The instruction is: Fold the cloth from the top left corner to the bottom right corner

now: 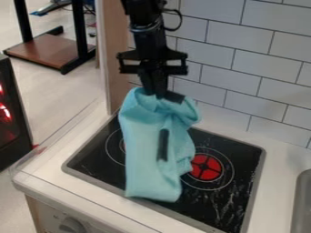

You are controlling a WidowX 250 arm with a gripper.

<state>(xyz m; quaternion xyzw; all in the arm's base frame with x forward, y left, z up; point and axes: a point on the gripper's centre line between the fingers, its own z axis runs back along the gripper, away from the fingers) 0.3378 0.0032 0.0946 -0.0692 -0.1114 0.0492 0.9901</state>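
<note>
The black gripper (160,94) hangs over the back part of the stove, pointing down, shut on the top of the light blue cloth (146,154). Bunched at its upper end, the cloth drapes downward in front of the black stovetop, with its lower edge near the stove's front rim. Loose folds bulge out on its right side. A narrow dark strip shows in the middle of the cloth; whether it is a gap or a mark, I cannot tell. Whether the cloth's lower end touches the stove is also unclear.
Under the cloth lies the black stove (237,200), with a red burner (205,167) to the right. A white tiled wall (243,59) stands behind, a wooden post (114,54) at back left. A grey sink rim (298,205) borders the right side.
</note>
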